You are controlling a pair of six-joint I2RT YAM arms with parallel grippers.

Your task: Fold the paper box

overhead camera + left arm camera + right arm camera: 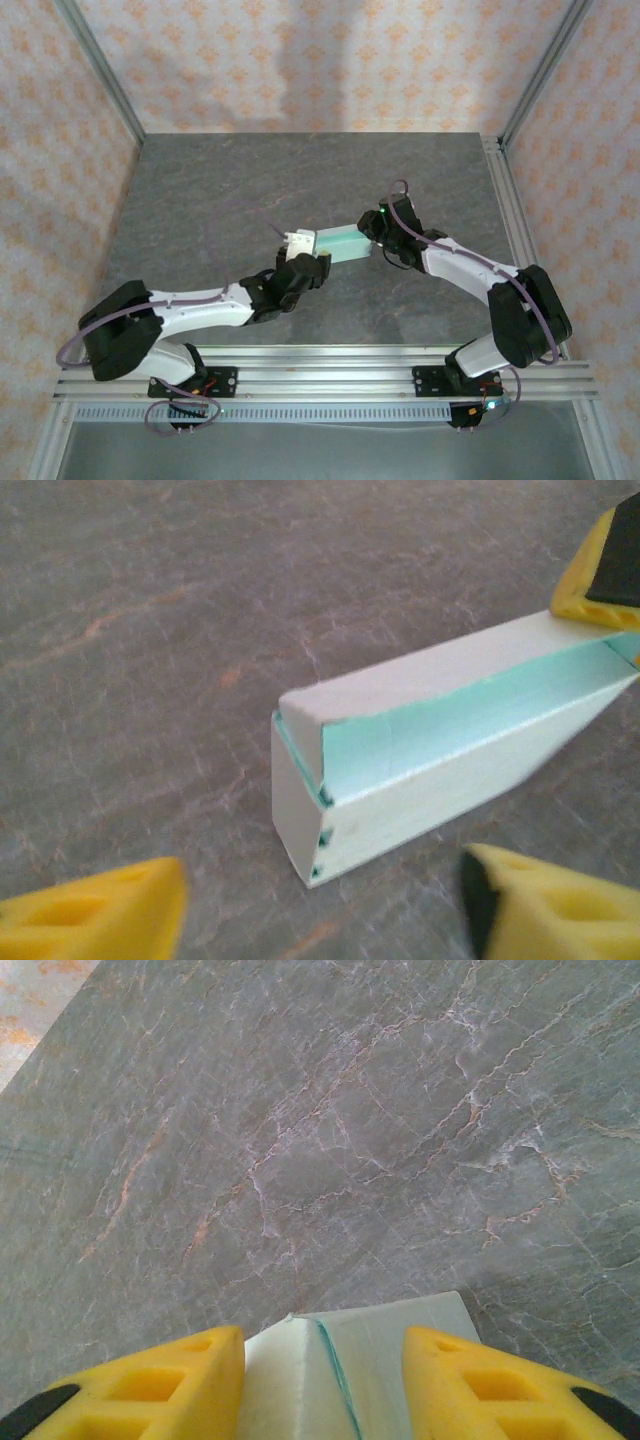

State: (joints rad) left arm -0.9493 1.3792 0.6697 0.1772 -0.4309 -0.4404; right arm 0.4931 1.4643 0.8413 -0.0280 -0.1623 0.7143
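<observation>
The right gripper (pixel 322 1360) clamps one end of the single paper box (pixel 385 1325); the left gripper (pixel 325 910), fingers (pixel 90 915) spread wide, hangs at its other end over the grey table (pixel 220 190)

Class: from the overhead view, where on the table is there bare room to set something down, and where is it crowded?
Free: the far strip of the table between back wall and paper box, and the far-left corner. Crowded: the centre, where left hand and right hand flank the box.
</observation>
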